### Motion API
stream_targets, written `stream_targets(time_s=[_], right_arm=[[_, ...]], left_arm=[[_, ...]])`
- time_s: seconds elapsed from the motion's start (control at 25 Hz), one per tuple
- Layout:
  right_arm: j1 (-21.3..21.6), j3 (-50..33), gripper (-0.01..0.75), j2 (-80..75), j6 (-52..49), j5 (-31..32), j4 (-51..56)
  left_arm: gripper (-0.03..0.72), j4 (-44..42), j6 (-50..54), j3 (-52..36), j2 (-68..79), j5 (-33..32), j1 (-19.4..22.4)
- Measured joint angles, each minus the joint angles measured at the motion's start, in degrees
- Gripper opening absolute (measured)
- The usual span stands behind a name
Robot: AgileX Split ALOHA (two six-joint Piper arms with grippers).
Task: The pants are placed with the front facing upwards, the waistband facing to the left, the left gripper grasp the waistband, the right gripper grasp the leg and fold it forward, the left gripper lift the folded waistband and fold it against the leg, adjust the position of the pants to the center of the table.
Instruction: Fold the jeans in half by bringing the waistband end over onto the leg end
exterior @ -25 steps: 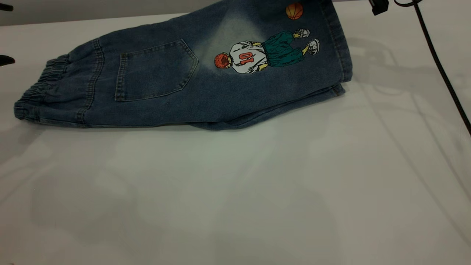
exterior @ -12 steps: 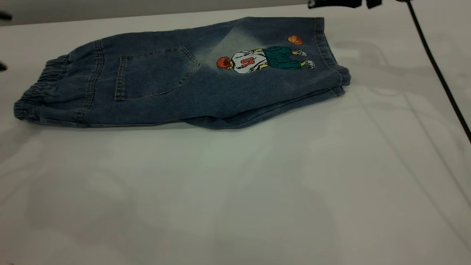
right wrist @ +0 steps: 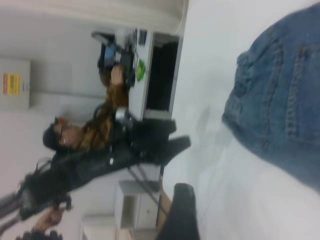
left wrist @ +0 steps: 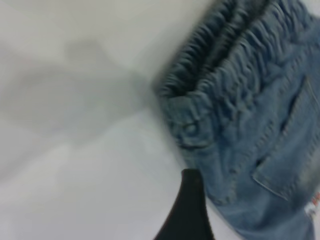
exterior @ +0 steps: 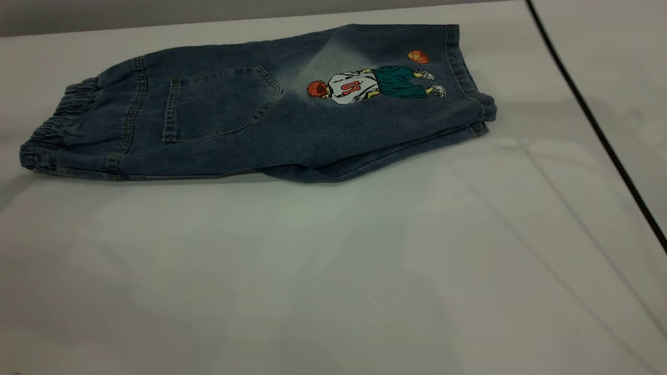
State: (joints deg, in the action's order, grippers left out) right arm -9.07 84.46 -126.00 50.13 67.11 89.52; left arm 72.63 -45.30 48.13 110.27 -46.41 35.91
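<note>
Dim, even light is cast over the table [exterior: 333, 271], crossed by soft shadows and a pale sheen; both wrist views are blurred (motion smear).

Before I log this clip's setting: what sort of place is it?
Probably a robot lab or workshop. Folded denim pants lie on a bare white table crossed by a black cable, and the right wrist view shows a person seated beside a cluttered desk.

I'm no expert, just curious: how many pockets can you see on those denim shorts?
1. A single patch pocket shows on the upper face of the pants, between the waistband and the cartoon print. The pants lie folded on the table, so others may be hidden underneath.
</note>
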Motion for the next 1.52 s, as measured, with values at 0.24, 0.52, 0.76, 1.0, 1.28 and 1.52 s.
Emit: stream_targets(time_s=[0.24, 0.52, 0.76, 1.0, 1.28, 1.52], right_arm=[[-3.7, 0.0, 0.570, 0.0, 1.2, 0.0, 0.0], [-3.6, 0.0, 0.570, 0.0, 1.2, -0.2, -0.1], [-3.5, 0.0, 0.570, 0.0, 1.3, -1.3, -0.2], [-3.5, 0.0, 0.570, 0.0, 1.5, -1.4, -1.3], [-3.5, 0.0, 0.570, 0.0, 1.4, -1.7, -2.3], [-3.6, 0.0, 0.570, 0.0, 1.4, -2.4, -2.5]], left_arm=[[0.571, -2.7, 3.1, 9.4, 7.7, -9.9, 0.0], [0.544, -15.5, 12.1, 15.5, 10.3, -11.1, 0.0], [0.543, -18.9, 12.9, 15.5, 13.1, -10.0, -1.5], [0.542, -18.3, 12.7, 17.4, 16.2, -4.9, -6.1], [0.542, -15.2, 14.5, 20.0, 18.9, -1.1, -8.9], [0.527, -12.8, 14.6, 20.1, 20.4, 1.2, -11.5]])
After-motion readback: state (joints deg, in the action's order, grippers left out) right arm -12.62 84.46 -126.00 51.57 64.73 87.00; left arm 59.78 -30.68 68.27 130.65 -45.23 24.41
